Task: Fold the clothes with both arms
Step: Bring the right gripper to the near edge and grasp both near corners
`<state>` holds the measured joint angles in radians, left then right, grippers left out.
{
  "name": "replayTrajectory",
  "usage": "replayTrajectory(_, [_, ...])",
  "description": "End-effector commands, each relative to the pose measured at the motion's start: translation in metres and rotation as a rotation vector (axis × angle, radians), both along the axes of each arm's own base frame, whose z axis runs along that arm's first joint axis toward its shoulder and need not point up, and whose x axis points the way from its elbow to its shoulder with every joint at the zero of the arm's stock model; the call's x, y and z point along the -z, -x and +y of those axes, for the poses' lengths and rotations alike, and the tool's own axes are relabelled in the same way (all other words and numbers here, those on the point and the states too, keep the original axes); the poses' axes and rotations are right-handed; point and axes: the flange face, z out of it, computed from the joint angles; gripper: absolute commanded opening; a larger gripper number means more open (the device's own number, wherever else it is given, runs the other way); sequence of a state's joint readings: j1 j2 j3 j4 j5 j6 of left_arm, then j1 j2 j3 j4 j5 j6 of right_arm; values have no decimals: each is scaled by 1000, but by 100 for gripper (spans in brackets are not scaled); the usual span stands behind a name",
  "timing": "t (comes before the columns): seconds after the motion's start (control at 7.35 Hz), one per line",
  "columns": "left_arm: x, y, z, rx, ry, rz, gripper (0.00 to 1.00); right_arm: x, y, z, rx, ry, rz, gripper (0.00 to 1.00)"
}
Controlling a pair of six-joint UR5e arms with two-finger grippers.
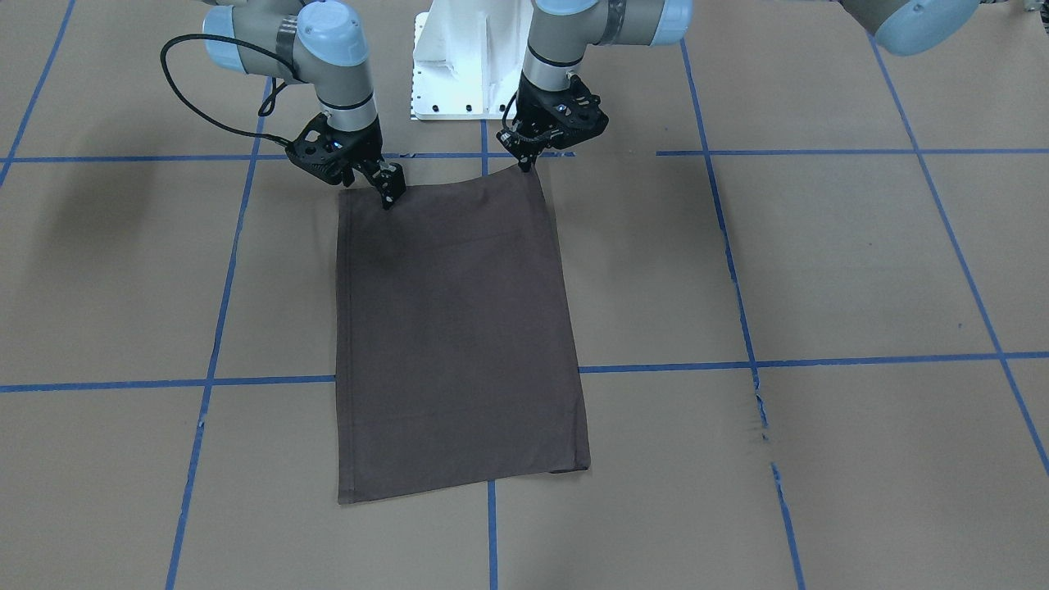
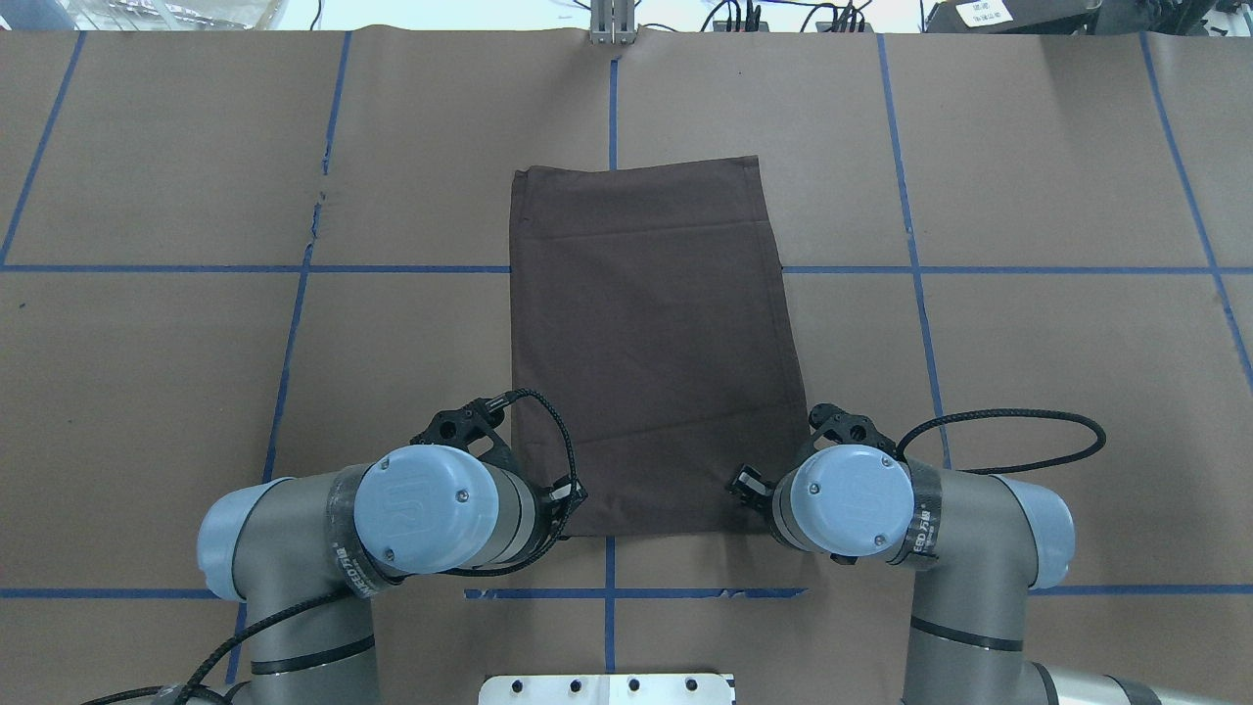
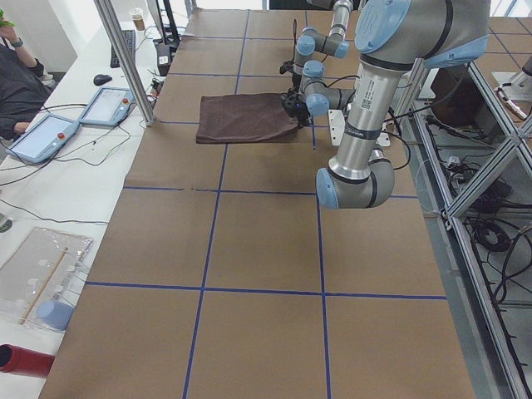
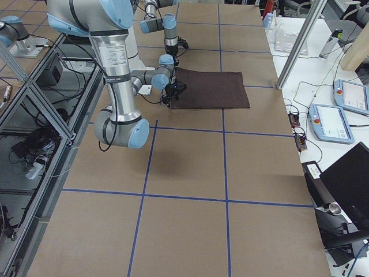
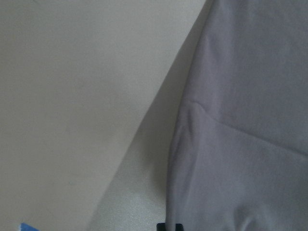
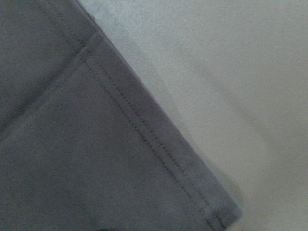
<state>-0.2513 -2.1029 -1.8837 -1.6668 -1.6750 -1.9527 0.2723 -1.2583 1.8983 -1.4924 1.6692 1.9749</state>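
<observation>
The tabletop (image 2: 1028,392) is papered brown and crossed by blue tape lines (image 2: 196,267), and wide open surface shows on every side of the dark brown T-shirt (image 2: 651,343). The shirt lies flat, folded into a rectangle, at the middle. At its edge nearest the robot, the left pincer (image 1: 524,164) clenches a corner and the right pincer (image 1: 391,195), still open, is closing over the other.

One camera faces the white bolted pedestal base (image 1: 459,74) from across the brown paper-covered surface (image 1: 819,270), looking steeply down. Another looks down from behind that base. Two distant side cameras look along the surface from either end. Both wrist cameras hang very close over edges of the dark brown folded T-shirt (image 1: 459,328), which every view shares.
</observation>
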Motion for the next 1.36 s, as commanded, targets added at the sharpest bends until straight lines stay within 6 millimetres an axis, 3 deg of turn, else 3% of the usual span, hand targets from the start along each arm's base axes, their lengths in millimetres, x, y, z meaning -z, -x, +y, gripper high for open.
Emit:
replayTrajectory(0.0, [0,0,0,1,-1,-1,0,1,1,0,2,1,0,19])
replayTrajectory(0.14, [0,0,1,0,-1,1,0,2,1,-1,1,0,-1,9])
replayTrajectory(0.41, [1,0,1,0,-1,1,0,5,-3,-6,-11,-3,-8,4])
replayTrajectory(0.68, [1,0,0,1,-1,1,0,6,-5,-10,-19,-4,-11,2])
replayTrajectory(1.22, [6,1,0,0,-2,10,0,28,-6,-23,-42,-17,-44,0])
